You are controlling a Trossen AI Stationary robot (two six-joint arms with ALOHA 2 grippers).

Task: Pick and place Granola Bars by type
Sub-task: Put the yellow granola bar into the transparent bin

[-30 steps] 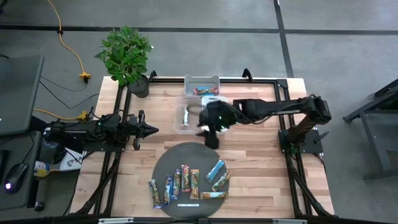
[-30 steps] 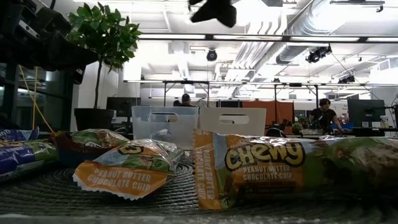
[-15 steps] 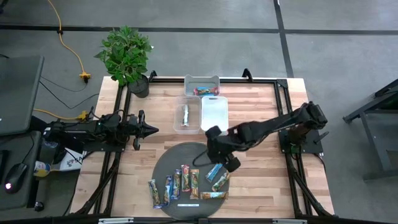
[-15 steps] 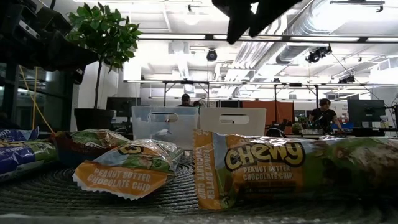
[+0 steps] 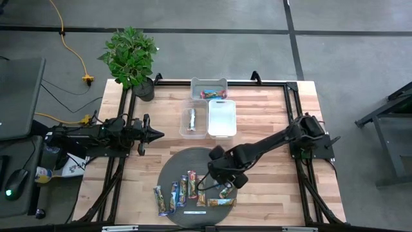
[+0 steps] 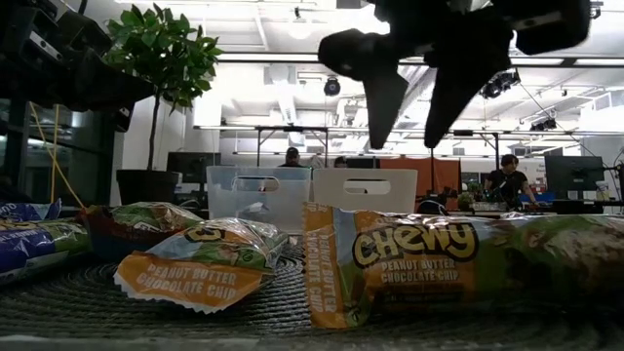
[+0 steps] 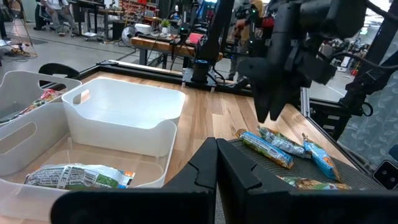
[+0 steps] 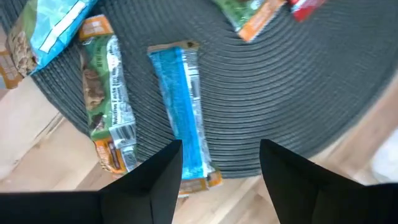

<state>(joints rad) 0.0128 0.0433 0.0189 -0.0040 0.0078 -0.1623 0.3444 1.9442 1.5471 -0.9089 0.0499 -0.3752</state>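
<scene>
Several granola bars lie flat on a round dark mat (image 5: 177, 171) near the table's front edge. Among them are a blue bar (image 8: 183, 109) and a green one (image 8: 106, 99). My right gripper (image 5: 222, 175) hangs open above the mat's right part, pointing steeply down. In the right wrist view its fingers (image 8: 149, 186) stand above the blue bar's near end, clear of it. The low view shows the right gripper (image 6: 414, 107) well above the bars. My left gripper (image 5: 154, 134) waits shut and level at the table's left.
Behind the mat stand a clear bin (image 5: 193, 129) holding a green-wrapped bar (image 7: 74, 177), a white bin (image 5: 221, 117), and a farther bin (image 5: 209, 84) with a red bar. A potted plant (image 5: 132, 58) is at the far left corner. A white label strip (image 5: 195, 211) lies on the mat's front.
My right gripper has swung from over the bins toward the table's near edge and sunk over the mat's right part. It has tipped to point more steeply down and has rolled about its own axis. The bars have not moved.
</scene>
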